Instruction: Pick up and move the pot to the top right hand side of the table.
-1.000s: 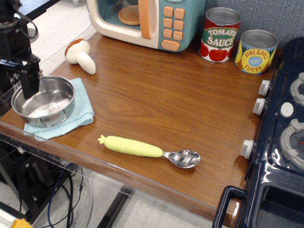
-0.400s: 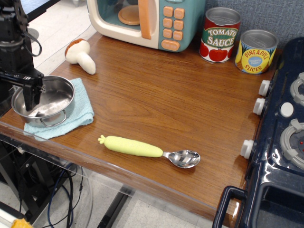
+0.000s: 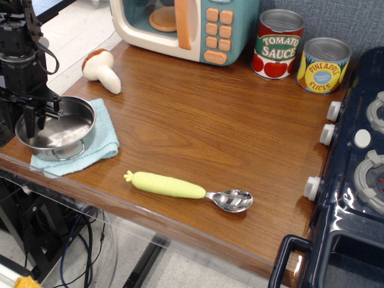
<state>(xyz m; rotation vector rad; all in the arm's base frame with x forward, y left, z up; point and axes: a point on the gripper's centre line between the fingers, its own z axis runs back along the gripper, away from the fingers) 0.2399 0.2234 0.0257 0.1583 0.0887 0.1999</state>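
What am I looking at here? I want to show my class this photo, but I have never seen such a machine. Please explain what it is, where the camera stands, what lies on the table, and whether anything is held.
There is one view, from a camera above the front of the table, looking down at it. The black machine at the far left is a robot arm; its gripper ends in jaws that reach down at the left rim of a small steel pot. Whether they have closed on the rim cannot be told. The pot sits on a light blue cloth. Also on the table: a toy mushroom, a spoon with a yellow-green handle, a toy microwave, and two cans, tomato sauce and pineapple slices. A dark blue toy stove stands at the right.
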